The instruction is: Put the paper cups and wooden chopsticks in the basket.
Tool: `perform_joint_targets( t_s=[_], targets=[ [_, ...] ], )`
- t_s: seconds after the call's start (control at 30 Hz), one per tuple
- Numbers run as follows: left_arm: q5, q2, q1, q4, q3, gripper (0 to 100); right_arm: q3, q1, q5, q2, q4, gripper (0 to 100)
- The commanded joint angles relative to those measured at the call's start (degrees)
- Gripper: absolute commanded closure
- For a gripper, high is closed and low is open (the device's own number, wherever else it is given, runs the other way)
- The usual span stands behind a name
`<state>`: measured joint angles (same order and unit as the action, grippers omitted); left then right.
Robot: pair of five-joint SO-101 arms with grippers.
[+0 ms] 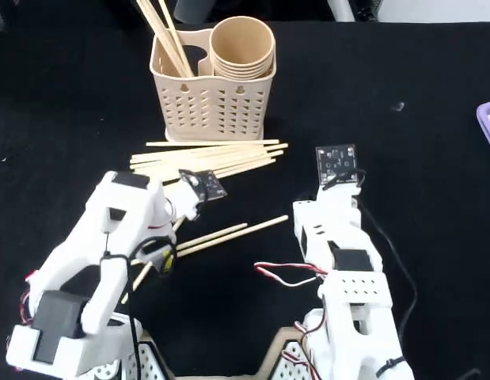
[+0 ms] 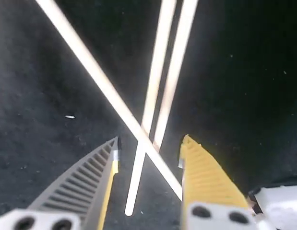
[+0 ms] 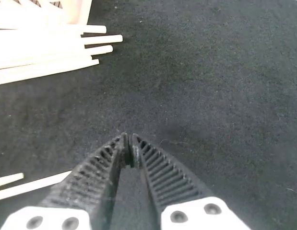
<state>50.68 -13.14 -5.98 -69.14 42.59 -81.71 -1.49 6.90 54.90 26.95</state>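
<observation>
**Q:** What covers the tabletop [image 1: 419,158]?
**A:** Black cloth, matt, with a fine felt-like nap.
**Q:** And the chopsticks [image 1: 205,157]?
**A:** Pale bare wood, smooth and matt. The basket [image 1: 217,107] is beige perforated plastic with a faint sheen. The cups [image 1: 243,43] are matt tan paper.
**Q:** The arm shells [image 1: 351,261]?
**A:** Smooth white plastic. The left gripper [image 2: 150,139] has ribbed plastic jaws, one grey and one yellow. The right gripper [image 3: 129,139] has ribbed matt black ones.

Lit evenly and fairly brightly from overhead, with hardly any shadow readable on the matte black table [image 1: 446,214]. Washed nearly to white on the loose chopsticks [image 3: 38,52] in the right wrist view (mild glare, too, off the white arm shells [image 1: 110,229] in the high view). Faintly shadowed just ahead of the right gripper [image 3: 128,141].
</observation>
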Motion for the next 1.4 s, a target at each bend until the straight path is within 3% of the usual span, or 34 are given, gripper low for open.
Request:
perform_joint_targets(
  t_s=[0.0,0.1,0.37,0.6,0.87,1.03,1.2,1.37],
  targets=[
    [-0.2,0.2,-2.0,-4.7,-5.3,79,0.2,0.5,-0.1,-0.1,-1.2,98.7],
    [-0.4,0.2,-4.2,-6.2,-5.6,79,0.2,0.6,-0.1,-0.1,-1.3,98.7],
    [-2.3,0.9,-4.6,5.7,-0.9,79,0.2,0.7,-0.1,-0.1,-1.3,98.7],
    [-2.2,2.4,-3.9,7.9,1.6,79,0.2,0.7,-0.1,-0.1,-1.3,98.7],
    [-2.5,13.6,-3.2,7.4,-4.1,80,0.2,0.7,-0.1,-0.1,-1.3,98.7],
    [-2.6,9.1,-5.6,4.1,-4.6,98,0.2,0.7,-0.1,-0.1,-1.3,98.7],
    [-2.8,1.3,-8.8,0.0,-3.8,97,0.2,0.7,-0.1,-0.1,-1.3,98.7],
    [-3.5,-4.9,-7.8,-0.9,-3.6,97,0.2,0.7,-0.1,-0.1,-1.3,98.7]
  ],
)
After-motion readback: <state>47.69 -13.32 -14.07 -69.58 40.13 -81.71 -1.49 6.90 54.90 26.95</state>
